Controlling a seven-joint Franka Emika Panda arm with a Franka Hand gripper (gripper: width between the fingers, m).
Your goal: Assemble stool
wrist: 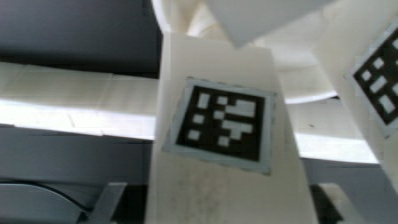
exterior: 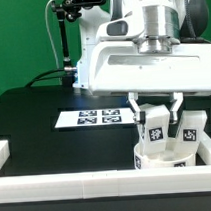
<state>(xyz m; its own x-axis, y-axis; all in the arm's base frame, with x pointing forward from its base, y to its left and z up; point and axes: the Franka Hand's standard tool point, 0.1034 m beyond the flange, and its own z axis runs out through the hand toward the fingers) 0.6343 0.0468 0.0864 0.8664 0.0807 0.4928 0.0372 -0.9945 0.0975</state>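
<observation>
The claw point(exterior: 157, 118) is closed tight on a white leg point(exterior: 155, 127) and holds it upright over the round seat point(exterior: 166, 155), near the front of the black worktop point(exterior: 39, 117). If the leg tips, it may jam in its hole. Another leg point(exterior: 189, 129) stands just beside it. The marker board point(exterior: 94, 117) lies behind, out of the way.

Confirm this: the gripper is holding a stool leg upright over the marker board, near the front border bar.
Not over the marker board. The exterior view shows the gripper holding the stool leg upright over the seat disc, near the front border bar.
</observation>
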